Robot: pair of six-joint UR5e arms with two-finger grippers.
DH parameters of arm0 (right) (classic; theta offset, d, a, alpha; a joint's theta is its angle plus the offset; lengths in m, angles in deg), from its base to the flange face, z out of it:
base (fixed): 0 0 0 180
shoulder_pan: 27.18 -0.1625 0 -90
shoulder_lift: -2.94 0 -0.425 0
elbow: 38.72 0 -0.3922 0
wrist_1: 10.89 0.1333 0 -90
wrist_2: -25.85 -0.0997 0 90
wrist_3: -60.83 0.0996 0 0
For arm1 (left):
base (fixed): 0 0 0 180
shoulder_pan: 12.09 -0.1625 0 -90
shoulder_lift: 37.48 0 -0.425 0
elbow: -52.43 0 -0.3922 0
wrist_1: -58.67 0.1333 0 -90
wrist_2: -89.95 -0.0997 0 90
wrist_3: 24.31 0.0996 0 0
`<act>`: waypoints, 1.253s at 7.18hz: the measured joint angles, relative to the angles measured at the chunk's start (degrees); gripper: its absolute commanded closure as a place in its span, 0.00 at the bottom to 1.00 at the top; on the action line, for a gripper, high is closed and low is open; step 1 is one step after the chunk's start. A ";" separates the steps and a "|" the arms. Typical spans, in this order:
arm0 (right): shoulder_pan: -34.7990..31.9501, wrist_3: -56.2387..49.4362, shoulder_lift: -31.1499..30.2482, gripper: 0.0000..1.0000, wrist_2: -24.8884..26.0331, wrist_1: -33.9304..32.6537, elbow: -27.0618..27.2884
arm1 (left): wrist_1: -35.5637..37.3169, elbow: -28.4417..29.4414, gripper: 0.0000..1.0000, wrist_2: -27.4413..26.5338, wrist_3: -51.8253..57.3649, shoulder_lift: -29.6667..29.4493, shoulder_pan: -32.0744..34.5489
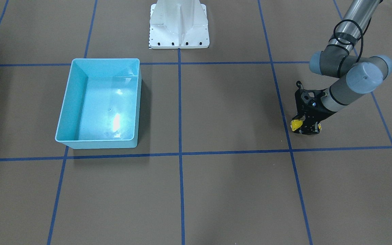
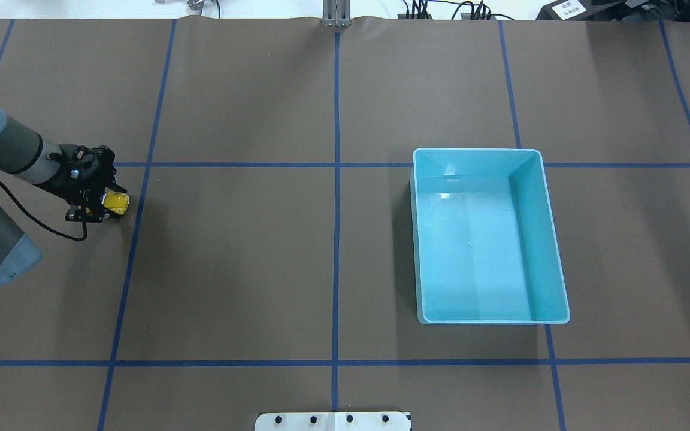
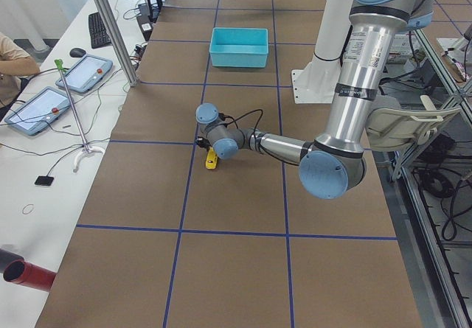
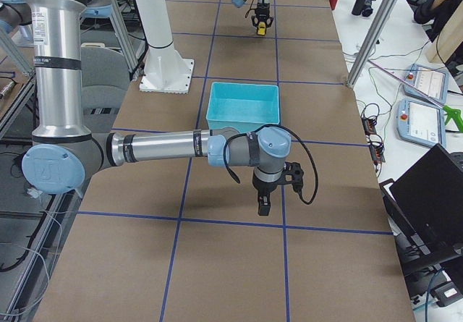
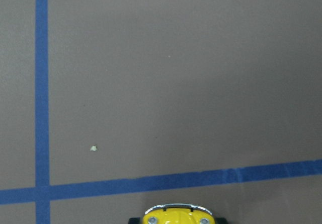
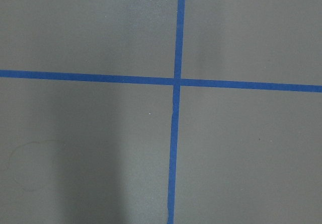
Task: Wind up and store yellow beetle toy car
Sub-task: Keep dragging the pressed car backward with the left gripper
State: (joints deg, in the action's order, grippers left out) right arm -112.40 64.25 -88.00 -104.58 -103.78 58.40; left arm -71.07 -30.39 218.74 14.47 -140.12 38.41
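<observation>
The yellow beetle toy car (image 2: 117, 203) is at the table's left side, low at the table surface, between the fingers of my left gripper (image 2: 107, 205). The gripper looks shut on it. In the front view the car (image 1: 296, 125) sticks out on either side of the left gripper (image 1: 307, 128). The left wrist view shows only the car's front end (image 5: 176, 215) at the bottom edge. The light blue bin (image 2: 477, 152) stands empty on the right half. My right gripper (image 4: 263, 203) shows only in the exterior right view, above bare table. It is wide open.
Brown table cover with blue tape grid lines (image 2: 336, 179). The white robot base plate (image 1: 179, 41) is at the table's robot side. The bin also shows in the front view (image 1: 104, 60). Tablets, cables and a metal pole (image 3: 110, 26) lie beyond the far side.
</observation>
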 measured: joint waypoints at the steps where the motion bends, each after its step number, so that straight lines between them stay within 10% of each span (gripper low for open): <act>1: 0.03 0.00 0.00 0.00 0.00 0.01 0.00 | -0.19 0.02 1.00 0.08 0.02 0.25 0.15; 9: 0.32 0.00 0.06 0.00 0.00 -0.01 -0.06 | -2.47 0.04 1.00 1.57 0.04 2.08 0.96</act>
State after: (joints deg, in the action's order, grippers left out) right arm -112.08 64.26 -87.94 -104.58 -103.80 58.34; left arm -73.54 -30.35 220.31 14.50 -138.04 39.37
